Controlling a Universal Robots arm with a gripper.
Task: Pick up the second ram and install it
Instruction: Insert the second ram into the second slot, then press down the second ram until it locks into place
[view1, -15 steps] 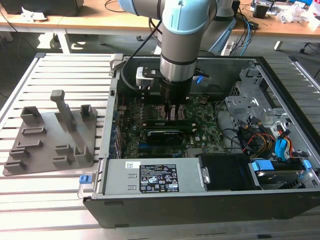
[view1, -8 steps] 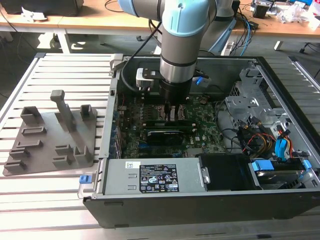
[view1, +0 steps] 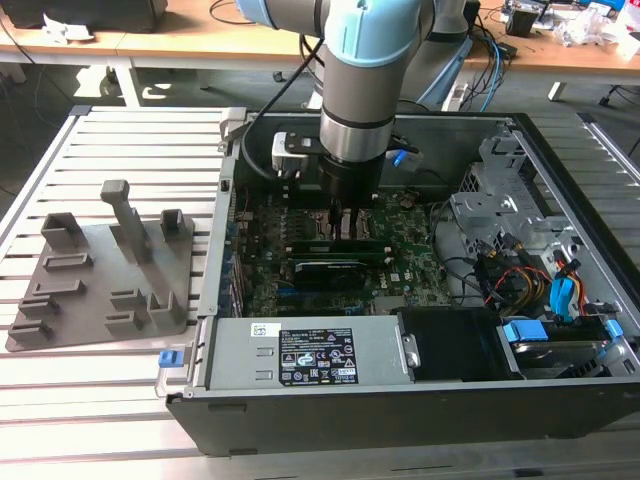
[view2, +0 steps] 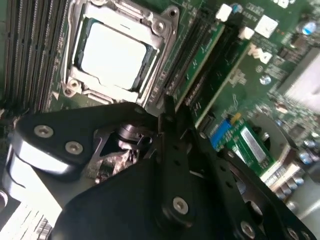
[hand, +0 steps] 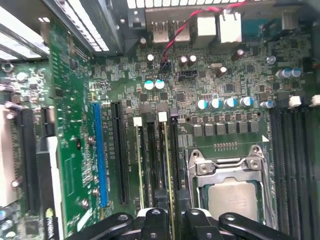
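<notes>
- the pc case lies open on a slatted metal table, its big green motherboard facing up; a grey slotted tray sits well apart toward the exterior view's left, w/ no green stick seen standing in it.
- the arm reaches straight down into the case, over the memory slots beside the cpu socket.
- the gripper hangs right at board level above the slots; its black fingers show close on either side of a thin green edge.
- the second ram stands on edge in a slot next to the socket, w/ another stick already in a nearby slot, white clips at their ends.
- key relation: the ram sits directly beneath the gripper, not off to a side; its long axis runs along the slot, parallel to the socket's edge, and the fingers straddle its top edge near the middle.
- fingers look drawn in narrow around the stick, likely pinching or pressing it; whether they grip it firmly, can't tell for sure.
- judged from this, the stick looks in the slot, seating underway or nearly done.
</notes>
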